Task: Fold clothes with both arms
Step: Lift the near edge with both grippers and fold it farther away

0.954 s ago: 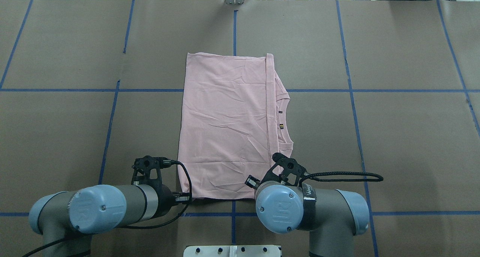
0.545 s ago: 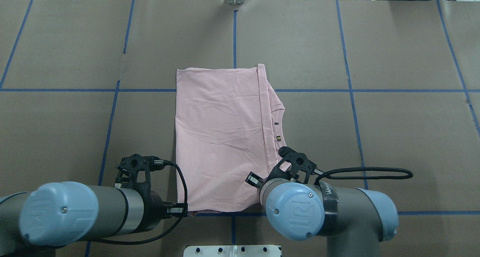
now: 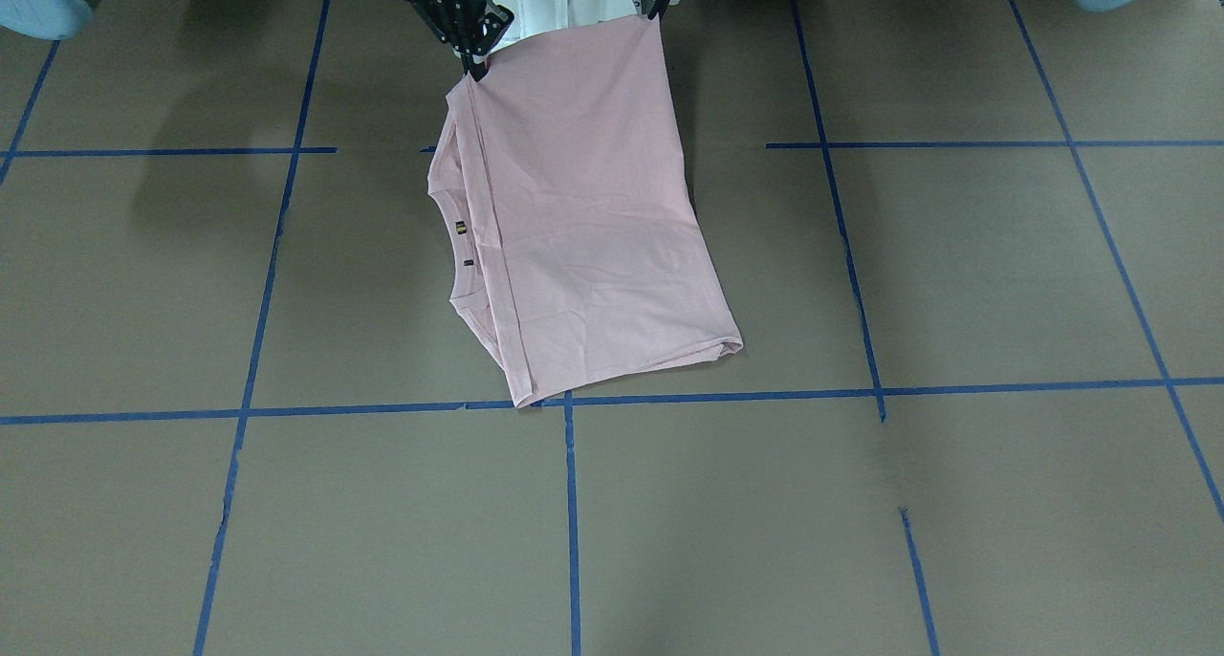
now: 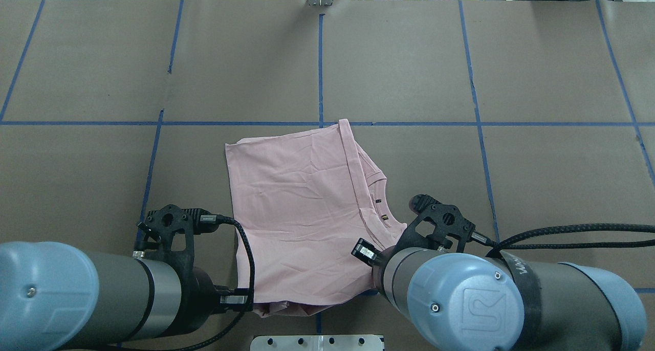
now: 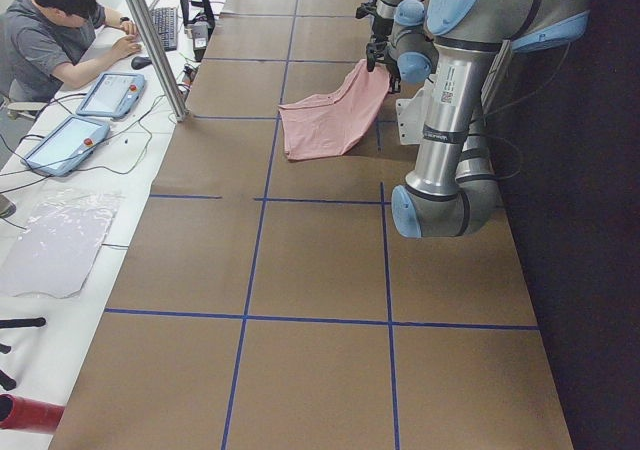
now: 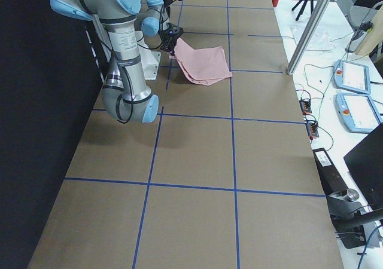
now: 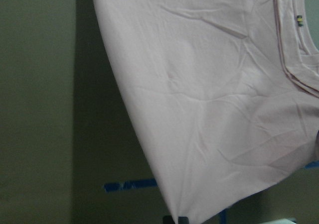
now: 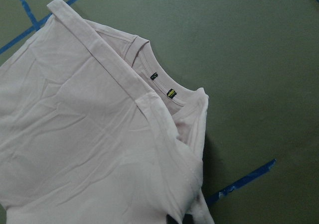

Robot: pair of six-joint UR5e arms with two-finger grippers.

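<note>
The pale pink T-shirt [image 4: 302, 213] is folded to a narrow panel, plain side up, its collar and small labels [image 4: 381, 210] on the right. Its near edge is lifted off the table while the far edge [image 3: 622, 364] rests on the brown surface. My left gripper [image 3: 654, 13] is shut on the near-left corner, and its fingertip [image 7: 177, 219] shows at the cloth's raised corner. Shut on the near corner at the collar side is my right gripper [image 3: 475, 61]. In the overhead view both wrists hide the pinch points.
Brown paper with blue tape lines [image 4: 320, 74] covers the table. The white pedestal base [image 4: 317, 342] sits just behind the shirt's raised edge. A person [image 5: 60, 30] sits at a side desk with tablets [image 5: 110, 90]. A post [image 6: 311, 27] stands at the far edge.
Both arms have pulled back toward the base and risen, dragging the shirt toward me. Its far edge has slid from the far square to the cross tape line, and the panel has skewed.
</note>
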